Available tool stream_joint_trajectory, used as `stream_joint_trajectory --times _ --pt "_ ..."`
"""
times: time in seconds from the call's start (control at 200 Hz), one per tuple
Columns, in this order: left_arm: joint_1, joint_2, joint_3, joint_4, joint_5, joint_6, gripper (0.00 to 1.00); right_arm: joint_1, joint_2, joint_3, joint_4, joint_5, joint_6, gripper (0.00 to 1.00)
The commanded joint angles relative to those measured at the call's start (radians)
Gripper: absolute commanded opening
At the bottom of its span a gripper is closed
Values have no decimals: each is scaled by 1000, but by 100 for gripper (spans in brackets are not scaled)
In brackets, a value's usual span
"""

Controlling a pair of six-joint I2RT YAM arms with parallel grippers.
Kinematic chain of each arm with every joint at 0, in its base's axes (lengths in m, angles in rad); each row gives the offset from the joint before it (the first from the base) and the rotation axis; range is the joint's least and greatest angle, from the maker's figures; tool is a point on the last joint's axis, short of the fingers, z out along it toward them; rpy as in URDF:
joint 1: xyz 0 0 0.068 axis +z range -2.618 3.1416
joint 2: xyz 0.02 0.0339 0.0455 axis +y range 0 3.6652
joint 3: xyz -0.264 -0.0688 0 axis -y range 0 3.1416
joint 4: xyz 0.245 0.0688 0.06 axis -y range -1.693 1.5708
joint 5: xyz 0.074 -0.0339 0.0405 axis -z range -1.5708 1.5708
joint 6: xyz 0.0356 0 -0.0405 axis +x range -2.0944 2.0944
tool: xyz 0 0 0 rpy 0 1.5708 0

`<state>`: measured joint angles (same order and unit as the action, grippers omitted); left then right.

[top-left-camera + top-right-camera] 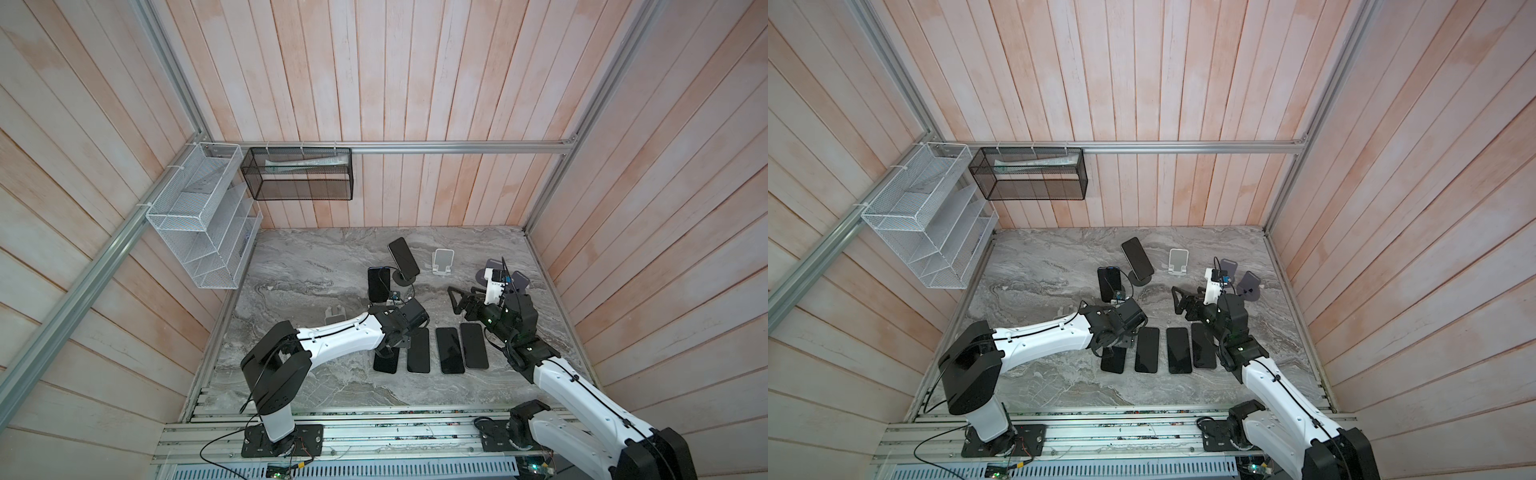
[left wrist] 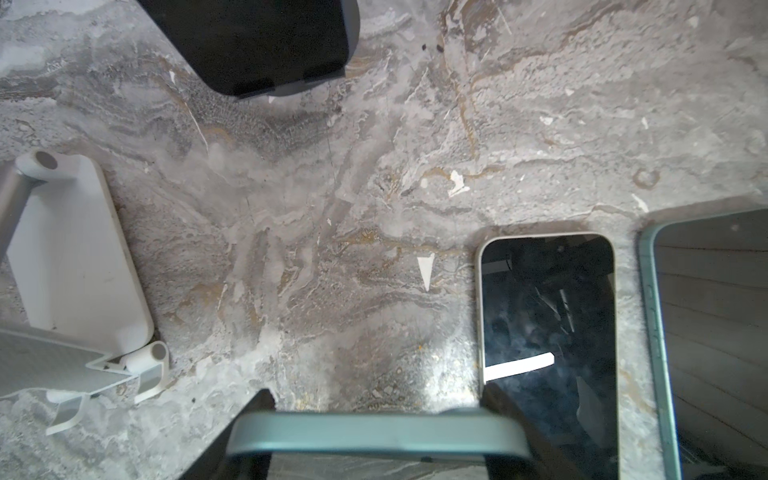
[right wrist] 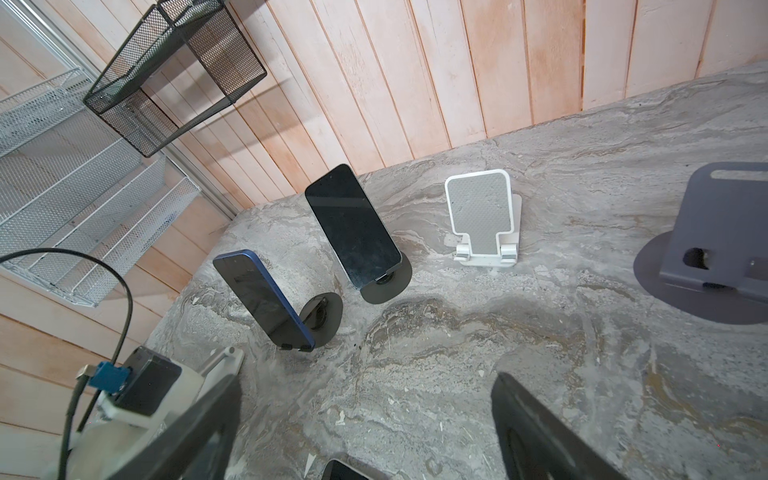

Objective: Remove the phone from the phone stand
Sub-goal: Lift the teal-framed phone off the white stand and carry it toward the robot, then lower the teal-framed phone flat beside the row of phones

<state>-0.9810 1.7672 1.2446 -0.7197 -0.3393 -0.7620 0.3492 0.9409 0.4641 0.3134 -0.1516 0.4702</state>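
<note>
In the left end effector (image 2: 376, 409), a teal-edged phone (image 2: 374, 432), edge-on.

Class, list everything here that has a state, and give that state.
Blue phone: mounted, leaning back.
Black phone: mounted, leaning back.
White stand: empty.
Grey stand: empty.
Gripped phone: held by the left gripper.
Right gripper: open, empty.
Row of three phones: lying flat.
</note>
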Motion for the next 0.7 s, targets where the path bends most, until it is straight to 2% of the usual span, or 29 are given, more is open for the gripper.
stream_joint_trajectory --times 0.0,0.24,0.26,0.355,0.695 --pt "2 42 46 31 10 -22 50 4 5 7 -5 4 -11 94" --pt "18 96 63 44 22 -14 49 3 5 14 -30 36 -23 94" --pt "50 97 61 49 19 -14 49 4 4 15 -31 40 -24 94" --pt "54 109 63 56 6 -8 49 4 8 14 -32 46 -24 94" --pt "96 135 24 124 78 9 49 4 -12 11 -37 70 -27 94"
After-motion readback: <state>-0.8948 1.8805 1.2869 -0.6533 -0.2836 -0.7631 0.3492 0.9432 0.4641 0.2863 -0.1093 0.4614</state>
